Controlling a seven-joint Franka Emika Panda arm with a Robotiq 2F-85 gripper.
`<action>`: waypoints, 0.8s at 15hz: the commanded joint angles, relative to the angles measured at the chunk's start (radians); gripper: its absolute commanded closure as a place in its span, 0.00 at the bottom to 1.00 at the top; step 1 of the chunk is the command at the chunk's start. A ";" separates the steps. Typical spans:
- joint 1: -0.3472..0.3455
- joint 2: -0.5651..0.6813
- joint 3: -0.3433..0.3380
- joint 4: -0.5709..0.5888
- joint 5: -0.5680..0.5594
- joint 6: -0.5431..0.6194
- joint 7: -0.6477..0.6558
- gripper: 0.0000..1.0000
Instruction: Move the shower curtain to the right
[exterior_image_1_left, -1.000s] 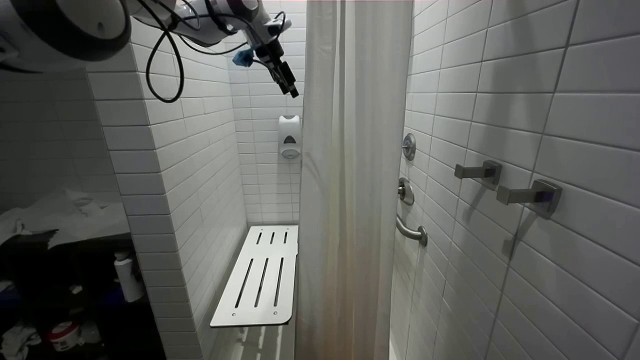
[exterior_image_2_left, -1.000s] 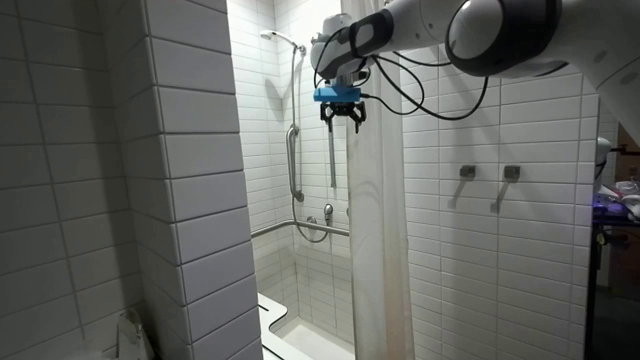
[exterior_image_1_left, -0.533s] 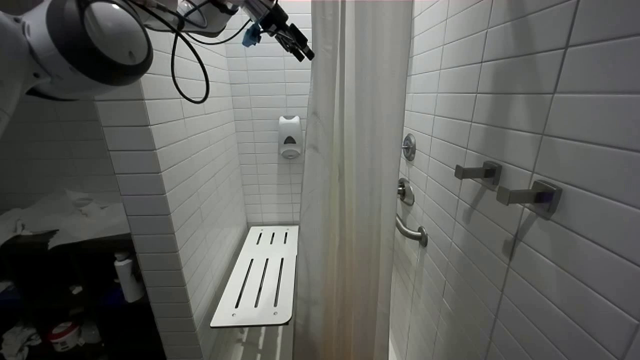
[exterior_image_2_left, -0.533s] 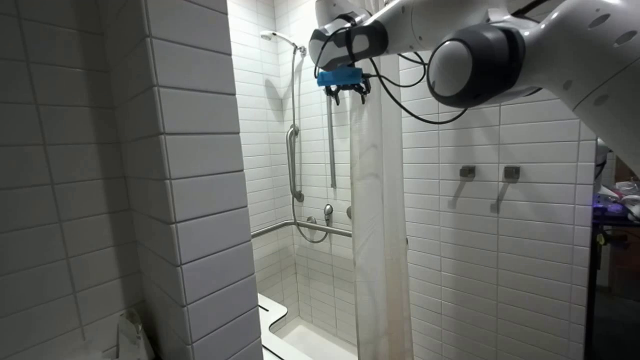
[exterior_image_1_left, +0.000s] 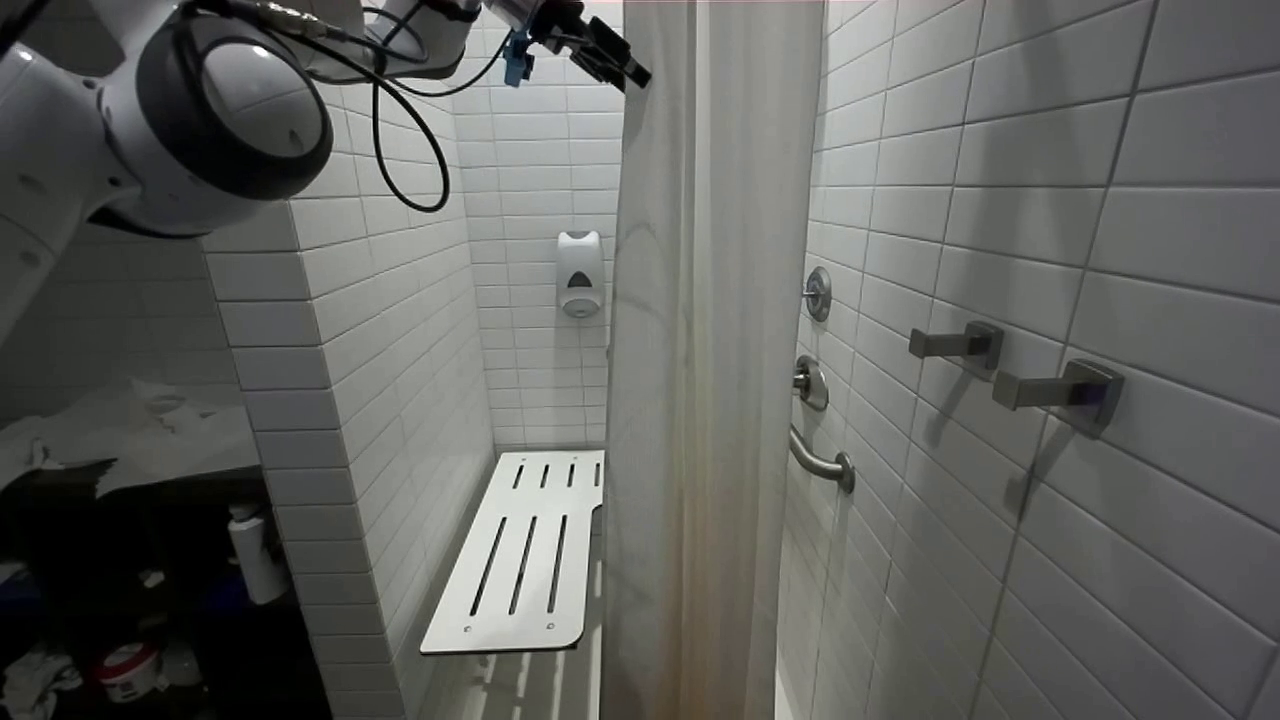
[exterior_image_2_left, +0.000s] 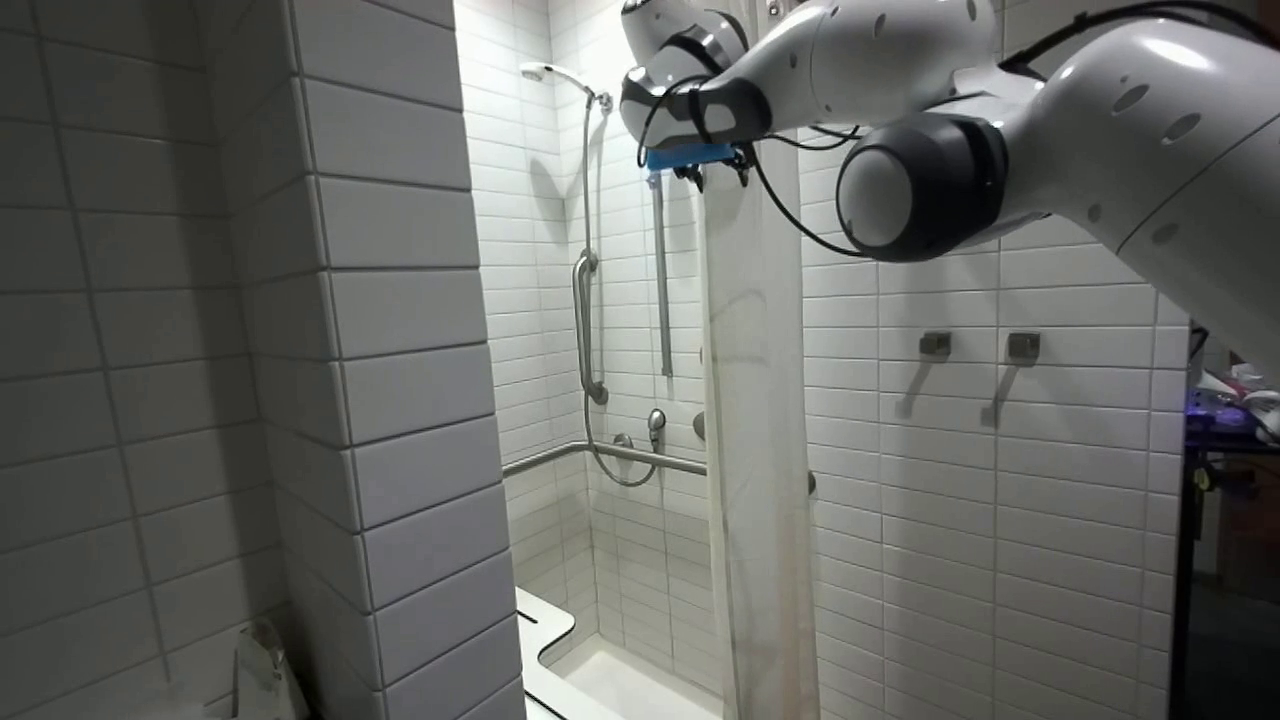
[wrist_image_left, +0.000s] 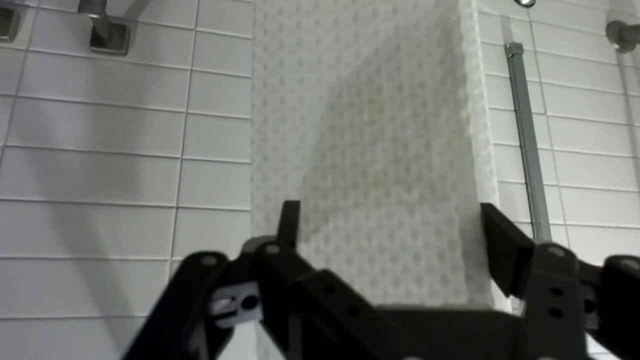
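The shower curtain (exterior_image_1_left: 715, 350) is a tall off-white sheet with vertical folds, hanging in both exterior views (exterior_image_2_left: 760, 400). My gripper (exterior_image_1_left: 632, 80) is high up at the curtain's left edge in an exterior view. It also shows partly under the wrist, against the curtain's upper part, in an exterior view (exterior_image_2_left: 718, 180). In the wrist view the gripper (wrist_image_left: 390, 212) is open, its fingers wide apart. The curtain (wrist_image_left: 360, 110) fills the gap between them, with its right edge by the right finger. I cannot tell whether the fingers touch the fabric.
A white slatted bench (exterior_image_1_left: 535, 560) is left of the curtain. A soap dispenser (exterior_image_1_left: 580, 275) hangs on the back wall. Metal hooks (exterior_image_1_left: 1060, 392) stick out from the right wall. A grab bar (exterior_image_2_left: 590, 330) and shower hose are inside the stall. A tiled wall corner (exterior_image_2_left: 400, 350) stands nearby.
My gripper has risen and moved right, up to the curtain's left edge. The arm's elbow has come lower. The curtain's left edge has shifted slightly right, uncovering a little more bench.
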 joint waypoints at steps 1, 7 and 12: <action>-0.006 0.087 -0.055 0.200 -0.028 -0.066 0.009 0.49; 0.043 -0.019 -0.110 0.047 -0.106 0.023 0.030 0.95; 0.023 -0.049 -0.094 0.038 -0.068 0.072 0.047 1.00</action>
